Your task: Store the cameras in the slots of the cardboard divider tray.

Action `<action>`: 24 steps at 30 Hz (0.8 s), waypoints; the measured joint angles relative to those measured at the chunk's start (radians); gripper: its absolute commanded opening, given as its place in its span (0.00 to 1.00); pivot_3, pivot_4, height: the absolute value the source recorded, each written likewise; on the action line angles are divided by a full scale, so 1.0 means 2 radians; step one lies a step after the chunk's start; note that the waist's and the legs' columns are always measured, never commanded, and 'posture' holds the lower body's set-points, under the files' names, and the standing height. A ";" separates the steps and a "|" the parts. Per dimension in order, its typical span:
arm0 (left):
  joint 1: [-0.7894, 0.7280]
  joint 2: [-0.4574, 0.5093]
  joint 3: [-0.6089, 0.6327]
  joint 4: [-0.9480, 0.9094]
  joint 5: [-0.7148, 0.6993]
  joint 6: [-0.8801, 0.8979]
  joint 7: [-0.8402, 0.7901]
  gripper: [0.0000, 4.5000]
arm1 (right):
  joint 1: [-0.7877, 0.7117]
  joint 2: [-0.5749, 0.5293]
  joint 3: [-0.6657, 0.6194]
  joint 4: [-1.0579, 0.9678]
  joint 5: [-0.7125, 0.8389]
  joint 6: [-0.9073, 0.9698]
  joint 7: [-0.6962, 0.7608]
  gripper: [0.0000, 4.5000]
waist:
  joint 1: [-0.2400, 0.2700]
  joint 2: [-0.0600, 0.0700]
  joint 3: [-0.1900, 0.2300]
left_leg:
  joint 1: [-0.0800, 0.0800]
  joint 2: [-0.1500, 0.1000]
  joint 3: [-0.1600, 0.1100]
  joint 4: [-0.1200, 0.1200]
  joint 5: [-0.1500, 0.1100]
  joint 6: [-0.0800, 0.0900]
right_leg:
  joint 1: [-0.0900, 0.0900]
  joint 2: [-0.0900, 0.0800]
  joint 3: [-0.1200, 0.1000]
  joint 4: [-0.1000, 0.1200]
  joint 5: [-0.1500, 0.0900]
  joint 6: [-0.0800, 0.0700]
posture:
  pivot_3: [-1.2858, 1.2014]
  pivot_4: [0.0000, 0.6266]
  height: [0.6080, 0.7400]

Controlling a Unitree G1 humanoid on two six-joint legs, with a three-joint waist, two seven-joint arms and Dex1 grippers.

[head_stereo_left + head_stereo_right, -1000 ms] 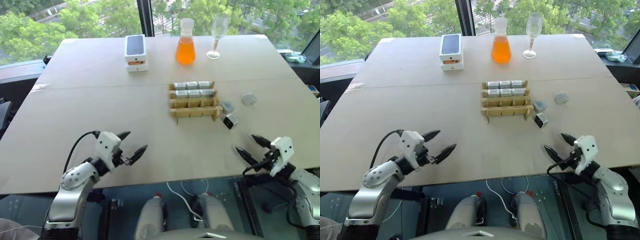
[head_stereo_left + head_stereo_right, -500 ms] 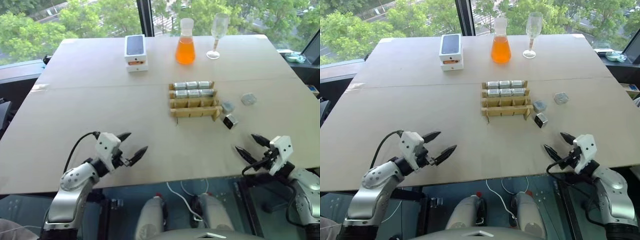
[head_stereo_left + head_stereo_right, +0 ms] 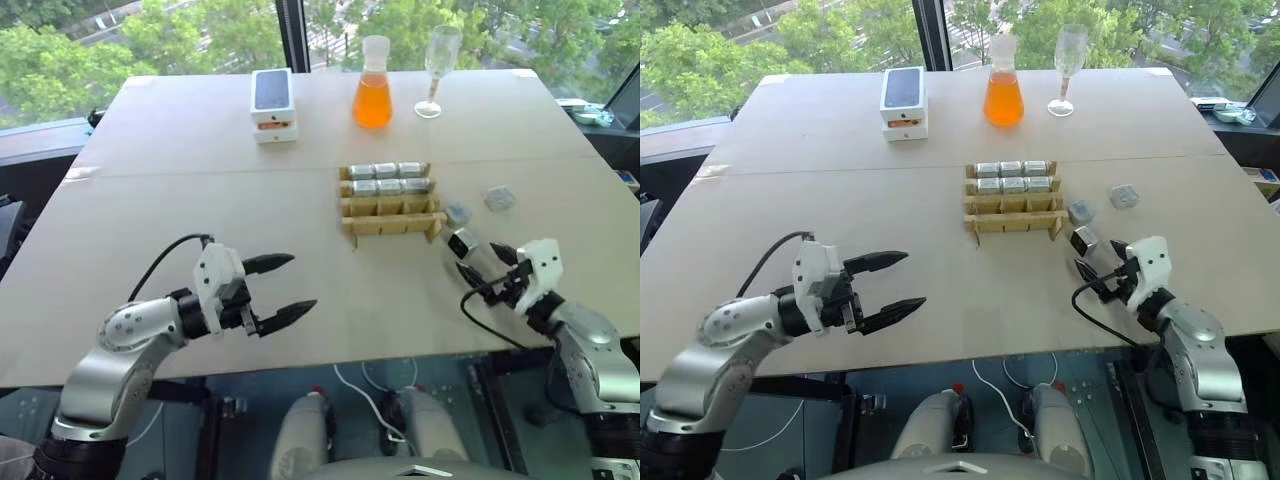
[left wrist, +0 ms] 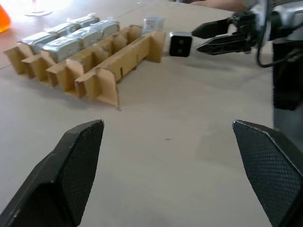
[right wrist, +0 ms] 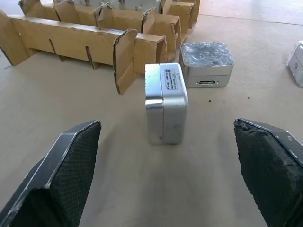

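Silver cam (image 5: 164, 103) stands on edge on desk (image 3: 200, 200), straight ahead of R gripper (image 3: 478, 263), jaws wide, nothing held. Long axis upright, narrow side toward gripper. R arm far nearer; L gripper (image 3: 282, 287) also wide, empty, well apart. Tray (image 3: 390, 205) just beyond cam; back two rows filled, front one vacant. Second cam (image 5: 207, 64) lies flat just behind, a third (image 3: 499, 198) farther off. Tray corner flap near cam: possible snag.

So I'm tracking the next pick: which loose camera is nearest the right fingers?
The camera standing on edge by the tray's near corner, directly before the open right fingers.
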 measured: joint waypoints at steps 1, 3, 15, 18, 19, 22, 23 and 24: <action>-0.015 0.010 0.000 -0.006 -0.004 0.006 -0.008 1.00 | -0.007 0.003 0.004 0.000 -0.003 0.004 -0.004 0.99 | 0.000 0.000 0.000 | 0.000 0.000 0.000 0.000 0.000 0.000 | 0.000 0.000 0.000 0.000 0.000 0.000 | 0.52 0.24 1.00; -0.031 0.018 0.000 -0.014 -0.008 0.009 -0.016 1.00 | -0.017 0.005 0.011 0.001 -0.008 0.006 -0.007 0.99 | 0.000 0.000 0.000 | 0.000 0.000 0.000 0.000 0.000 0.000 | 0.000 0.000 0.000 0.000 0.000 0.000 | 0.52 0.24 1.00; -0.040 0.035 -0.002 -0.035 -0.027 0.042 -0.033 1.00 | -0.033 0.019 0.023 0.012 -0.025 0.005 -0.019 0.40 | -0.001 0.000 0.000 | 0.000 0.000 0.000 0.000 0.001 -0.001 | 0.000 0.000 0.000 0.000 0.000 0.000 | 0.52 0.24 1.00; -0.034 0.035 -0.002 -0.035 -0.027 0.042 -0.035 1.00 | -0.033 0.018 0.022 0.015 -0.028 0.003 -0.018 0.16 | -0.001 0.000 0.000 | 0.000 0.000 0.000 0.000 0.001 -0.001 | 0.000 0.000 0.000 0.000 0.000 0.000 | 0.52 0.24 1.00; -0.033 0.035 -0.001 -0.035 -0.027 0.042 -0.035 1.00 | -0.033 0.018 0.022 0.015 -0.028 0.003 -0.018 0.16 | -0.001 0.000 0.000 | 0.000 0.000 0.000 0.000 0.001 -0.001 | 0.000 0.000 0.000 0.000 0.000 0.000 | 0.52 0.24 1.00; -0.030 0.035 -0.001 -0.035 -0.026 0.041 -0.035 1.00 | -0.034 0.018 0.022 0.015 -0.028 0.003 -0.015 0.16 | -0.001 0.000 0.000 | 0.000 0.000 0.000 0.000 0.001 -0.001 | 0.000 0.000 0.000 0.000 0.000 0.000 | 0.52 0.24 1.00; -0.027 0.035 -0.001 -0.035 -0.023 0.040 -0.035 1.00 | -0.036 0.018 0.023 0.016 -0.028 0.003 -0.012 0.16 | -0.001 0.000 0.000 | 0.000 0.000 0.000 0.000 0.001 -0.001 | 0.000 0.000 0.000 0.000 0.000 0.000 | 0.52 0.24 1.00; -0.024 0.034 0.000 -0.034 -0.023 0.037 -0.035 1.00 | -0.043 0.017 0.023 0.021 -0.027 0.002 -0.006 0.16 | -0.002 0.000 0.000 | 0.000 0.000 0.000 0.000 0.001 -0.001 | 0.000 0.000 0.001 0.000 0.000 0.000 | 0.52 0.24 1.00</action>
